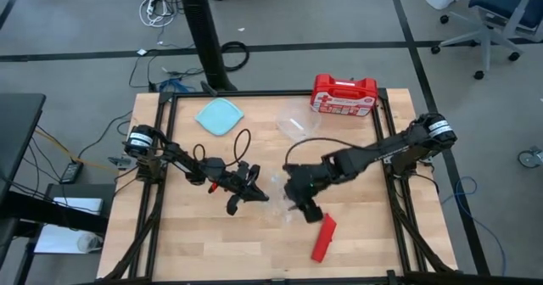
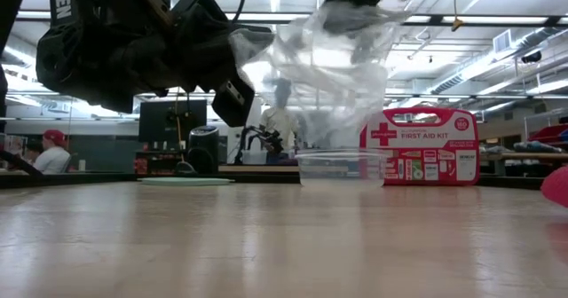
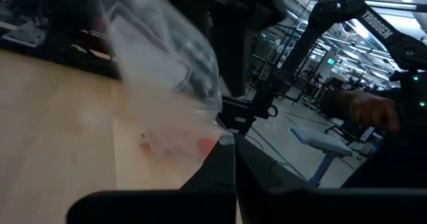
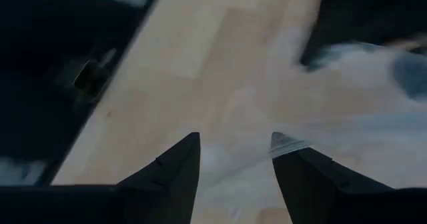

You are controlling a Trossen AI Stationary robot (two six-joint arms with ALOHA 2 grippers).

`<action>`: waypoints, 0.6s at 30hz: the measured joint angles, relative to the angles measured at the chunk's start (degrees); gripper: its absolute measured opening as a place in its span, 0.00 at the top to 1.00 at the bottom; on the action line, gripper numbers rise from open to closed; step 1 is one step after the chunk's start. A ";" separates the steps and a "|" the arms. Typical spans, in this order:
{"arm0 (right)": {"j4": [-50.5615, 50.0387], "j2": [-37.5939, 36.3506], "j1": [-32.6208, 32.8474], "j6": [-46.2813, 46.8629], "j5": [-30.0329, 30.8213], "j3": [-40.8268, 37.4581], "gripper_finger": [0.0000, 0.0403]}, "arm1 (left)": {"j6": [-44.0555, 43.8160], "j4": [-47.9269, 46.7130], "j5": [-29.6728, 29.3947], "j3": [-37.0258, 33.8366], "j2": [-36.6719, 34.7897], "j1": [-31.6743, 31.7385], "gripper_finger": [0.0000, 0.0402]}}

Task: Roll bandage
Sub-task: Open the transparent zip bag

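Observation:
The bandage (image 1: 323, 237) is a red strip lying flat on the table near its front edge, right of centre, and no gripper touches it. At the table's middle my left gripper (image 1: 257, 195) is shut on a clear plastic bag (image 1: 277, 186), which in the low view hangs above the table as crumpled film (image 2: 328, 58). My right gripper (image 1: 295, 202) stands open just right of the bag, slanting down. In its wrist view the bag (image 4: 360, 97) spreads beside and between its fingers (image 4: 233, 141). My left gripper pinches an edge of the clear bag (image 3: 219, 134) between its shut fingers, which come level from the table's left. The bag stands lifted clear of the table, crumpled and slack. My right gripper has bag film at one fingertip (image 4: 288, 145); I cannot tell whether it touches.
A red first-aid case (image 1: 344, 94) stands at the far edge, right of centre. A clear container (image 1: 297, 124) sits in front of it and a pale blue lid (image 1: 219, 115) lies at the far left. Bare wood lies along the near edge, left of the bandage.

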 joint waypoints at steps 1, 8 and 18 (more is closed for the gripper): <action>0.07 0.00 -0.17 2.28 3.39 0.00 0.55 | 0.00 -0.06 0.00 0.00 0.00 0.00 1.00; -2.00 0.00 -2.05 6.71 -1.53 0.00 0.58 | 0.00 -0.01 0.01 0.00 0.00 0.01 1.00; -6.70 0.42 -5.38 13.71 1.65 0.00 0.59 | -0.02 0.00 0.02 0.00 0.00 0.01 1.00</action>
